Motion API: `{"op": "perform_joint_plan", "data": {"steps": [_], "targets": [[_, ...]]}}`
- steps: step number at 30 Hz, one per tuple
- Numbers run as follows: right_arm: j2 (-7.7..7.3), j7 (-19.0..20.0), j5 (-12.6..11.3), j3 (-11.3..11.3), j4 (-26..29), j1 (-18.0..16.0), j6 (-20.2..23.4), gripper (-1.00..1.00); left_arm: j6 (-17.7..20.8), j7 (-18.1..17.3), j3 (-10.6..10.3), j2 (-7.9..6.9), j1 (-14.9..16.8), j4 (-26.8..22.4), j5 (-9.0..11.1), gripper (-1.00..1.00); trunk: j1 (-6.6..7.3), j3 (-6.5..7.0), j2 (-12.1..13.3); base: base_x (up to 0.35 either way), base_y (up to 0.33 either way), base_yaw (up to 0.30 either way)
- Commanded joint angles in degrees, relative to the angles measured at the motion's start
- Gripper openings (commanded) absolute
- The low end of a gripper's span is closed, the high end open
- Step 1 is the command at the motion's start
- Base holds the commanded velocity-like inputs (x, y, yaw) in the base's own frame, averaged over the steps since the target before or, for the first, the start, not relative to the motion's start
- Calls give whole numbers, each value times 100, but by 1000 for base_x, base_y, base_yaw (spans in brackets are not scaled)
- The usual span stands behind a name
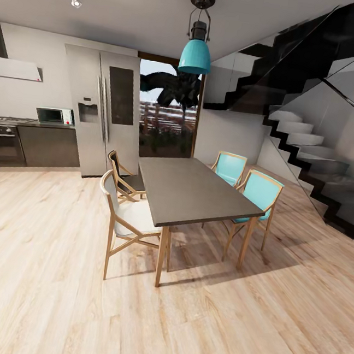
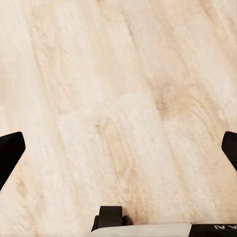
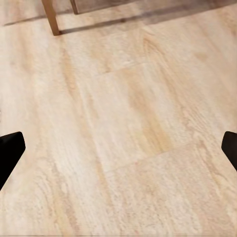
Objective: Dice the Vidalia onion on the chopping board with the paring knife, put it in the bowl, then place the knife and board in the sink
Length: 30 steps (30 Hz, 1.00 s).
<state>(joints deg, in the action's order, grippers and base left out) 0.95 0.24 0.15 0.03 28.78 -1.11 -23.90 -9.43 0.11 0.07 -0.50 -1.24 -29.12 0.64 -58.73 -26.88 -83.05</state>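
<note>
Pale wooden plank floor (image 1: pixel 40 271) fills the lower frame | dark grey dining table (image 1: pixel 191 192) at centre, blue chairs (image 1: pixel 260 195) beside it | grey countertop (image 1: pixel 45 125) with a small microwave (image 1: pixel 53 115) at middle left | left gripper (image 2: pixel 118 148) wide apart over floor | right gripper (image 3: pixel 118 148) wide apart over floor

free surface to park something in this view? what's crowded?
The dark dining table top is bare between the white and black chairs and the turquoise chairs. Open wood floor in front. Back-left worktop beside the fridge is tight: a microwave sits there.
</note>
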Motion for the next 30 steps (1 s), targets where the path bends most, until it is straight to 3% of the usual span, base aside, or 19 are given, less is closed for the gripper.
{"op": "perform_joint_plan", "data": {"steps": [1,4,7,15,30], "targets": [[1,3,2,2,-10,-3,-23,100,-368,-1,2,-2,-6,183,6,100,0,-5,-3,0,0,0],[-1,-10,2,4,-12,-3,-139,100,-972,6,9,-3,-5,460,4,100,0,-5,-3,0,0,0],[1,-28,2,7,-13,-3,-284,100,-1132,7,11,-3,-5,529,6,100,0,-5,-3,0,0,0],[7,-38,-2,13,-21,-3,-332,100,-1173,7,3,4,-4,547,19,100,0,-5,-3,0,0,48],[10,-41,-7,11,-47,-5,-335,100,-1182,1,2,6,-2,586,50,100,0,-5,-3,0,0,231]]}}
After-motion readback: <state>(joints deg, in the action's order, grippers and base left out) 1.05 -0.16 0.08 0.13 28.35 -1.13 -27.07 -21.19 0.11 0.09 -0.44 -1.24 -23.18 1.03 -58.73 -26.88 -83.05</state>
